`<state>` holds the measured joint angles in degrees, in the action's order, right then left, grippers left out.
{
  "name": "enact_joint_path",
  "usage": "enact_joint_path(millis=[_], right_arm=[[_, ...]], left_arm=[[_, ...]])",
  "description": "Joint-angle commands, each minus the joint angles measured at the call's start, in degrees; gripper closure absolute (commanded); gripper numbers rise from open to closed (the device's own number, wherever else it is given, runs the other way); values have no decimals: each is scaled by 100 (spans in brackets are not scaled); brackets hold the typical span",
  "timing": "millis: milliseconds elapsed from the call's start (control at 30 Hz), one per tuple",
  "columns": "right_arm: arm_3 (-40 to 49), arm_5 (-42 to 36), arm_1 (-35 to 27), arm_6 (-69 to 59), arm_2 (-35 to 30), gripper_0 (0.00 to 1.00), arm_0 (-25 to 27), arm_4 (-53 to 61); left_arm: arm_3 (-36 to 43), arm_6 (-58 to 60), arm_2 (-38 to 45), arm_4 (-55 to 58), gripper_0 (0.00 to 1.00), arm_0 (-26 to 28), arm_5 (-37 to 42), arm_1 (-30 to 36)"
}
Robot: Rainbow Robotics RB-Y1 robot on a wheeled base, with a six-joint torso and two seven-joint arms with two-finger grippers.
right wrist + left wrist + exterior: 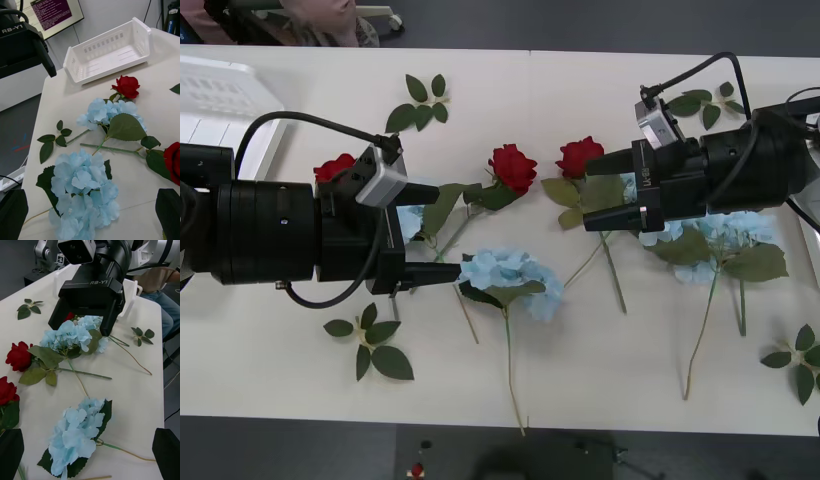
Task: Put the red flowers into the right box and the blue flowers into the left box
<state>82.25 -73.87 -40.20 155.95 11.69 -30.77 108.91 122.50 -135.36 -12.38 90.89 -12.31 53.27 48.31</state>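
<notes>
Grippers, front view: left gripper [442,232] hangs low over the table [600,385], fingers spread wide, nothing held, a blue bloom just off its tips. Right gripper [598,190] also wide and empty, over the stems beside a red rose.
Flowers, front view: red flowers [512,166] lie in a loose row across mid-table, three heads seen; blue flowers [514,277] lie among them, one centre, more under the right arm. Leaf sprigs [376,343] scattered, no blooms.
Boxes, front view: left box [218,98] at far left edge, white, slotted. Right box [812,236] barely a rim at far right.
Right wrist view: own fingers at both corners, apart. Blue cluster nearest, fluffy fabric petals, broad matte leaves; thin stiff green stem [110,149] crosses behind. Left box beyond, empty.
Left wrist view: own fingers at both corners, apart; blue head close, right gripper over another cluster farther off.
Handling, judged: very light, soft heads crush easily; stems thin, prob wire-cored, may slip or swing. Best pinch on stem just under the head.
</notes>
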Motion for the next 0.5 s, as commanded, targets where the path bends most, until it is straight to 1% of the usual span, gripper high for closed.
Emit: enact_joint_path(millis=[33,133,167,200,233,267,300,333,367,433,467,500], right_arm=[[-139,21,100,-95,62,0,326,-36],[-183,-49,21,-95,-149,0,229,-300],[-174,-234,-49,-95,-272,0,106,-476],[-174,-480,-146,-469,-404,0,-17,-643],[-174,-743,-260,-1304,-553,0,-149,-801],[-165,-884,-321,-1752,-650,0,-219,-871],[-165,-1183,-436,-2745,-905,0,-368,-1082],[-165,-1323,-480,-3158,-1037,0,-448,-1179],[-165,-1719,-568,-4362,-1415,0,-606,-1504],[-174,-2088,-620,-5294,-1749,0,-729,-1786],[-165,-2484,-708,-6217,-2030,0,-843,-2120],[-165,-2633,-743,-6551,-2118,0,-887,-2251]], left_arm=[[143,36,104,-1,0,-69,-36,-24],[143,36,104,-1,0,-69,-36,-24],[143,36,104,-1,0,-69,-36,-24],[143,36,104,-1,0,-69,-36,-24],[143,36,104,-1,0,-69,-36,-24],[143,36,104,-1,0,-69,-36,-24],[161,44,95,96,0,-26,-80,-217],[161,53,122,192,0,-34,-97,-243],[99,150,341,781,0,-69,-273,-147],[-24,396,552,1291,0,-131,-273,55],[-200,730,763,1774,0,-175,-264,319],[-296,897,842,2021,0,-175,-255,451]])
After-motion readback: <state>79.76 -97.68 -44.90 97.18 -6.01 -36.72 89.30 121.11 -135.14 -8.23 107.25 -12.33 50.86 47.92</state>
